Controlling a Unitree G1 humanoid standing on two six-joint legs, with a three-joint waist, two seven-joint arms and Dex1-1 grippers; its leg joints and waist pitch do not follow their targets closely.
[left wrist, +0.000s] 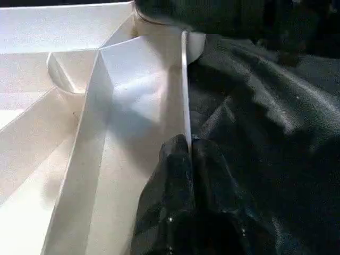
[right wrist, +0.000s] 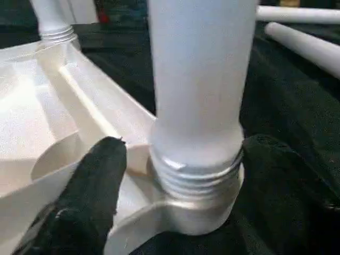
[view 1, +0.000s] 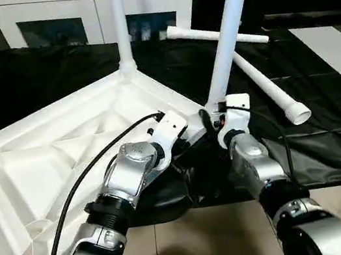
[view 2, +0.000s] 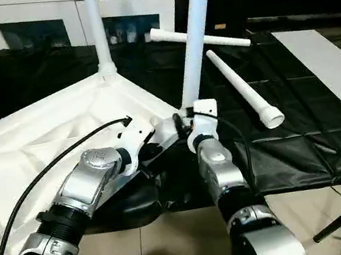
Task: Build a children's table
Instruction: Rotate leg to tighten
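Upside down, the tabletop (view 1: 60, 140) lies on the black-draped table (view 1: 330, 132), one corner overhanging its near edge. Two legs (view 1: 227, 31) stand in its sockets; two loose legs (view 1: 268, 89) lie toward the far right corner. The left gripper (left wrist: 186, 159) pinches the tabletop's rim. The right gripper (right wrist: 180, 175) straddles the nearer leg's threaded base, fingers apart.

place: home-like room | evidence: white cabinet (view 1: 94, 12) with dark glass doors, black cloth (view 1: 323, 94) over work surface
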